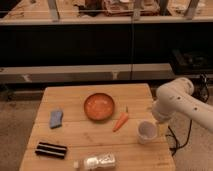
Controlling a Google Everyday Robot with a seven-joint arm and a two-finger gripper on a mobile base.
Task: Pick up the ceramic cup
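Observation:
The ceramic cup is small, white and round, and stands upright on the right part of the wooden table, near its right edge. My white arm reaches in from the right and bends down. My gripper hangs just right of the cup. I cannot tell whether it touches the cup.
An orange-brown bowl sits mid-table with a carrot between it and the cup. A clear plastic bottle lies at the front edge. A blue sponge and a black striped item lie at the left. A dark counter stands behind.

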